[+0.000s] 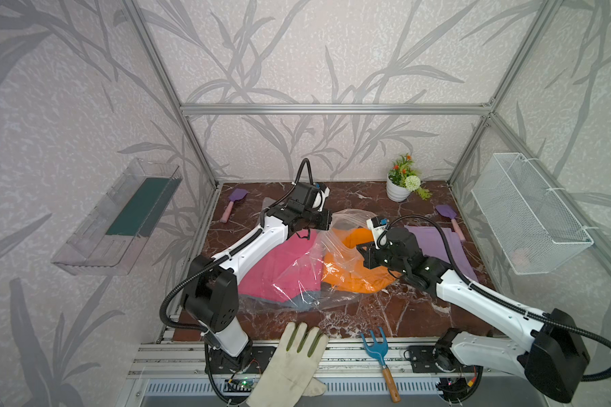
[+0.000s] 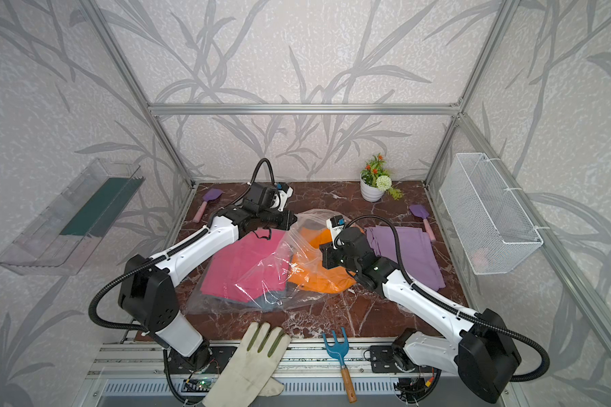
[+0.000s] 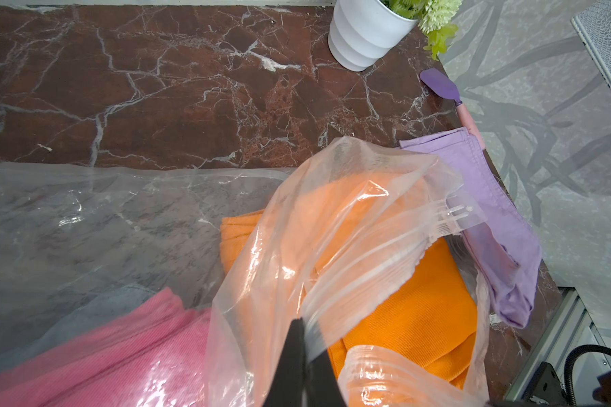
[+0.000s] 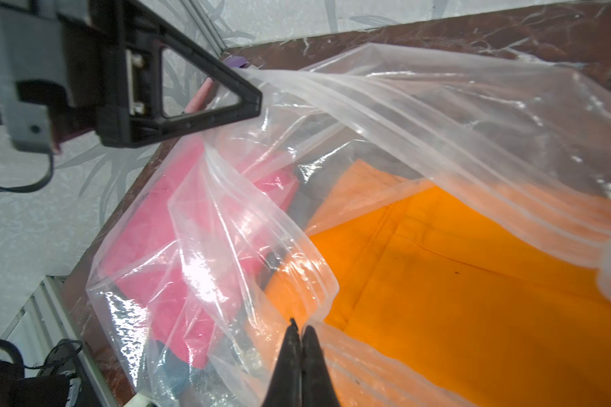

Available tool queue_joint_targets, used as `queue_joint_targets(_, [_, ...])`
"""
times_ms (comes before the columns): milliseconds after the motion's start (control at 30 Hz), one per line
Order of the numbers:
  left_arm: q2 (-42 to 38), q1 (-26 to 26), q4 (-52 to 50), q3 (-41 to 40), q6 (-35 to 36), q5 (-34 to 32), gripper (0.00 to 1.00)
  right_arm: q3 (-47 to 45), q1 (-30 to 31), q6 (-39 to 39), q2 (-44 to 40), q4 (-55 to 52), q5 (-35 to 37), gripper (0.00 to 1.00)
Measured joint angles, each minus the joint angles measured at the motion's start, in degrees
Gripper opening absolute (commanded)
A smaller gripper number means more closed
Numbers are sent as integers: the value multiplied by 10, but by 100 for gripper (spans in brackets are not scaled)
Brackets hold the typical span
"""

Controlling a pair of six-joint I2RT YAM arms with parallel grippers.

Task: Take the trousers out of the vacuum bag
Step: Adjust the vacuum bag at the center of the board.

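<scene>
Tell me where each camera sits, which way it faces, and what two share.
Top views: high over the front edge, looking down at the table; left arm and right arm show.
Left wrist: on its arm, facing the flower pot; left hand shut on the vacuum bag.
Right wrist: on its arm, facing the pink trousers; right hand shut on the bag.
Shared: wrist views both show the orange trousers.
</scene>
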Motion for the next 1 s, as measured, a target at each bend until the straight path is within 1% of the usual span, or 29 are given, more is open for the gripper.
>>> queue_joint_targets(233, [0,3,-3,3,6,-9,0,58,41,6,60,30,-24,0])
queue_joint_targets(400, [0,4,-5,7,10,-15,0,103,59,3,92,42,-39,0])
queue_joint_targets(600, [0,5,-6,7,12,-20,0,132,67,-7,94,43,-48,0])
queue_joint_targets(767, [0,5,-6,7,12,-21,0,130,68,-12,92,42,-41,0])
queue_joint_targets(800, [0,5,-6,7,12,-21,0,125,68,-14,86,43,-34,2])
queue_joint_targets(867, [0,5,-6,7,12,-20,0,106,69,-18,66,40,-16,9])
queue_joint_targets(933, [0,5,-6,7,12,-17,0,83,68,-20,35,29,7,18])
queue_joint_targets(1000, [0,5,-5,7,12,-11,0,58,62,-19,-5,21,28,24])
